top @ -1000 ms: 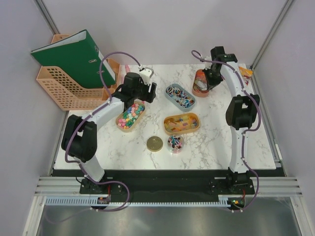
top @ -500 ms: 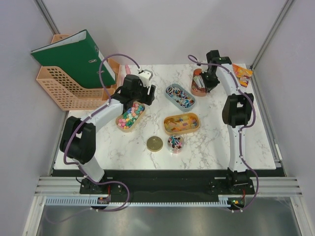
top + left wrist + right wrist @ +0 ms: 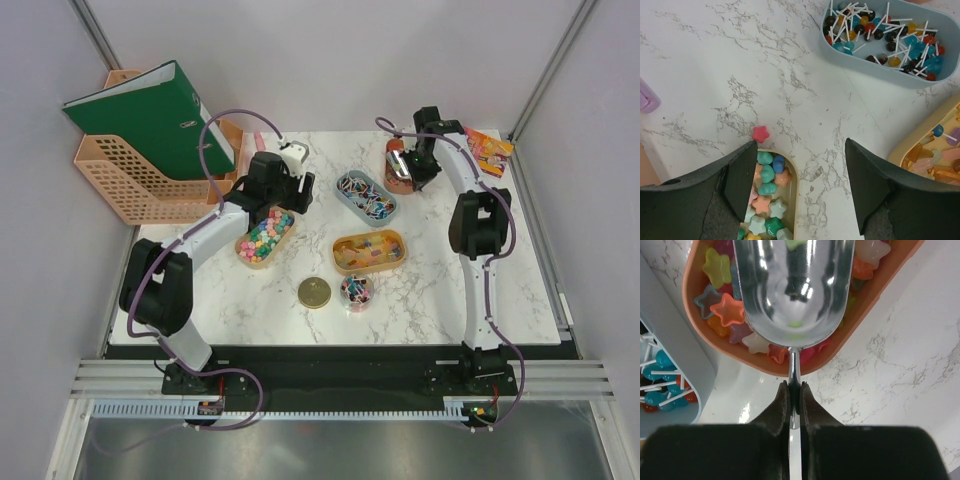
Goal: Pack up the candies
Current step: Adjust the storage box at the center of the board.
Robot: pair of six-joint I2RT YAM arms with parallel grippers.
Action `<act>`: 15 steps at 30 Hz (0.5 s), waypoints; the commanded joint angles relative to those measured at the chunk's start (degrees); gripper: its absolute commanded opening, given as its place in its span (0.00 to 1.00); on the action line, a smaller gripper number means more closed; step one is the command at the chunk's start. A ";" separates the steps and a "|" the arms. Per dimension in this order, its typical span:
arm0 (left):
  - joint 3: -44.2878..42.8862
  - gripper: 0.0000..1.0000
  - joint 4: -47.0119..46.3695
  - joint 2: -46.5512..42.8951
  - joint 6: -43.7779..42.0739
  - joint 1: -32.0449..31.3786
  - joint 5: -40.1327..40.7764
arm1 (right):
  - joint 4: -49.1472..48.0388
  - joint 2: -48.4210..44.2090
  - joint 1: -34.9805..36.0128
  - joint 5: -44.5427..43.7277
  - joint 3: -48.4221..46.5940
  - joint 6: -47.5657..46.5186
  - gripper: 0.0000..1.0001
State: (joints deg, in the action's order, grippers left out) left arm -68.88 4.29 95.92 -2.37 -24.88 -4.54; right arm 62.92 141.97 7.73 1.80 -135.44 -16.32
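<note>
Small star-shaped candies in mixed colours fill a tan oval tray [image 3: 264,238], seen also in the left wrist view [image 3: 795,200]. One red star candy [image 3: 760,133] lies on the marble just outside it. My left gripper [image 3: 801,145] is open and empty, well above the table by the tray's far end [image 3: 288,193]. My right gripper [image 3: 795,387] is shut on the handle of a silver scoop [image 3: 795,285]. The scoop's bowl holds a light green candy and hangs over an orange tray [image 3: 880,290] of star gummies, at the back right [image 3: 400,172].
A blue tray of lollipops [image 3: 366,196] and a yellow tray of sweets [image 3: 369,251] sit mid-table. A gold lid [image 3: 314,292] and a small jar [image 3: 357,290] stand near the front. An orange file rack [image 3: 130,185] with a green binder is back left.
My right gripper has moved left with the scoop, staying over the orange tray. My left arm has hardly moved.
</note>
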 commanded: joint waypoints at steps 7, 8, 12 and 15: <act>0.06 0.77 -0.43 -1.79 -0.18 -0.87 0.58 | 4.32 -6.00 0.36 2.33 9.66 -1.61 0.00; -0.02 0.77 -0.51 -1.70 -0.09 -0.95 0.67 | 4.41 -7.05 0.36 2.41 10.27 -1.70 0.00; 0.06 0.77 -0.60 -1.79 -0.27 -1.39 0.58 | 5.73 -10.13 0.36 2.42 15.19 -2.23 0.00; 0.41 0.77 -0.78 -2.05 -0.26 -1.48 0.67 | 5.99 -12.33 0.27 2.42 19.23 -2.67 0.00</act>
State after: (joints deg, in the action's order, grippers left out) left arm -68.58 4.38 95.88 -2.37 -26.13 -4.56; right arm 63.40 132.94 7.73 3.22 -120.01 -18.00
